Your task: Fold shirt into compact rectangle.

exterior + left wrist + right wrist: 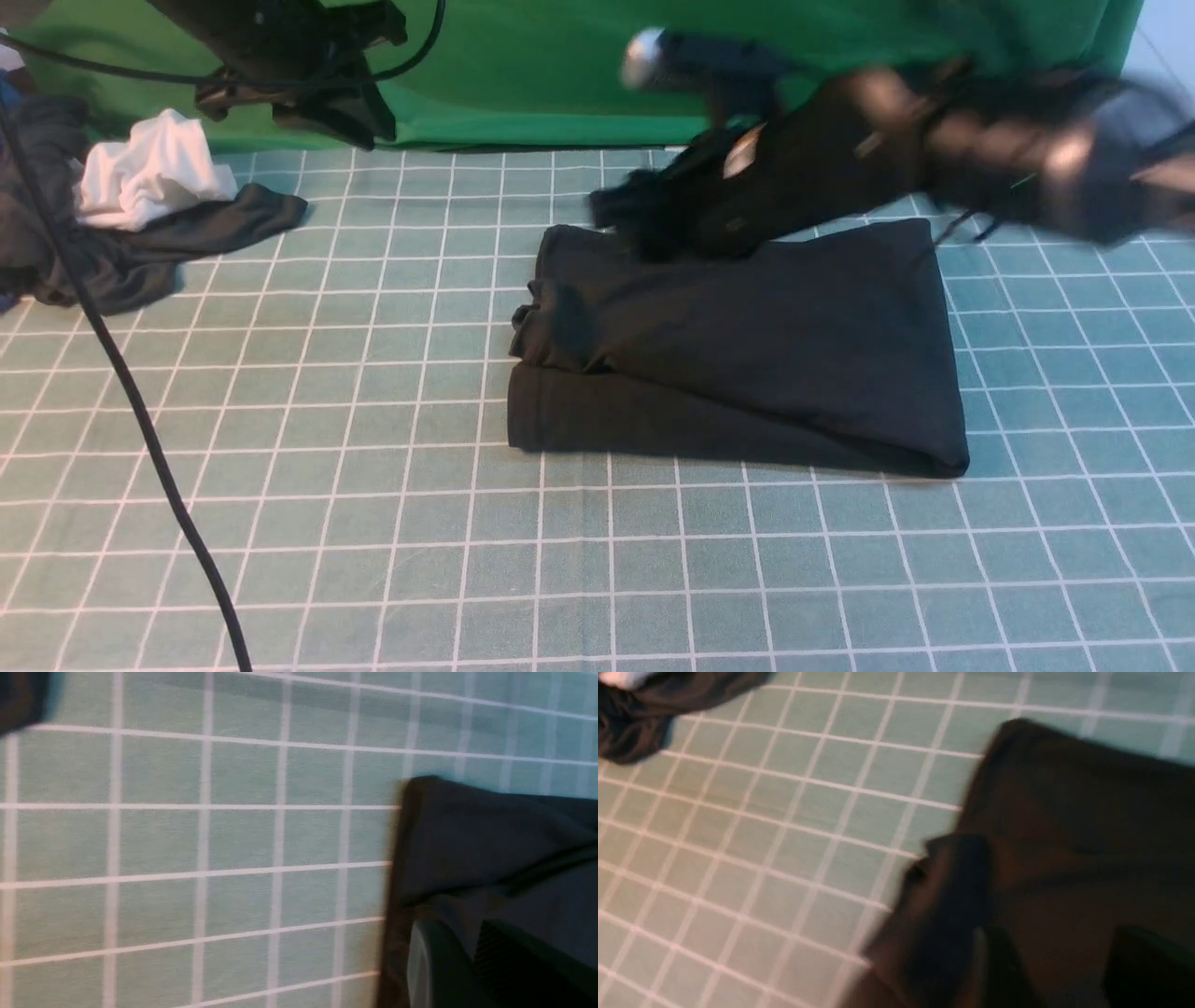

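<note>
The teal gridded mat (280,523) fills most of the front view, with the big green cloth (541,75) hanging along its far edge. The shirt (747,355) lies on the mat, folded into a thick black rectangle, right of centre. My right pincer (644,229) is blurred above the shirt's far left corner. Its wrist view shows two dark fingers (999,970) spread apart over the fabric. My left pincer (317,117) hangs high at the far left, well apart from the shirt, and I cannot tell its state. A dark grey garment (140,252) with a white cloth (149,173) lies far left.
</note>
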You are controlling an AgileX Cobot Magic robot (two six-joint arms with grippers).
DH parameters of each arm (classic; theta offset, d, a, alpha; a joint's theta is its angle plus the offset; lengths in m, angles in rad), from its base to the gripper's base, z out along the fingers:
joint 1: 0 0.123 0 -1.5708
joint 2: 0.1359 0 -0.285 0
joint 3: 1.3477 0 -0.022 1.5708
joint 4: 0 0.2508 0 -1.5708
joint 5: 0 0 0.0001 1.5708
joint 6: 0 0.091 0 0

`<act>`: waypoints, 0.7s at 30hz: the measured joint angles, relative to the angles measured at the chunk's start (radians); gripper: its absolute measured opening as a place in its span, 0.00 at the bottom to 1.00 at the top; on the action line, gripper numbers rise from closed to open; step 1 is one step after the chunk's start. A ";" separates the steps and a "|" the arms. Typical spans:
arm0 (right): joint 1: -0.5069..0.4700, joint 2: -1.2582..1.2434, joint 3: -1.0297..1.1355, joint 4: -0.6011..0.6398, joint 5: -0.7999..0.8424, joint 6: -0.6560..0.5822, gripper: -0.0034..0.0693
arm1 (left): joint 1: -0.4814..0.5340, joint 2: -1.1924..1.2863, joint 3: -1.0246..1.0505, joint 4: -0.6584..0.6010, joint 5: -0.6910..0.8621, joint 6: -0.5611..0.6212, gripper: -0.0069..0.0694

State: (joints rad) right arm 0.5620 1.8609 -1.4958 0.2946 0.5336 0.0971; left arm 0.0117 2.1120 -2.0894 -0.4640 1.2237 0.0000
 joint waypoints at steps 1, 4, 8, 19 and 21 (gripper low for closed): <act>-0.037 -0.044 0.000 -0.004 0.086 -0.033 0.21 | -0.013 -0.012 0.005 -0.037 -0.003 0.000 0.22; -0.111 -0.147 0.000 -0.033 0.225 -0.073 0.10 | -0.086 -0.035 0.042 -0.092 -0.009 0.020 0.22; -0.196 -0.250 0.000 -0.067 0.323 -0.083 0.08 | -0.206 -0.020 0.102 -0.074 -0.007 0.034 0.22; -0.271 -0.305 0.000 -0.094 0.511 -0.128 0.08 | -0.309 0.055 0.331 0.110 -0.011 -0.026 0.22; -0.271 -0.305 0.000 -0.098 0.526 -0.132 0.08 | -0.309 0.075 0.366 0.159 -0.021 -0.051 0.23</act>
State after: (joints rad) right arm 0.2908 1.5564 -1.4958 0.1970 1.0595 -0.0349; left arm -0.2969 2.1873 -1.7234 -0.3048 1.2023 -0.0511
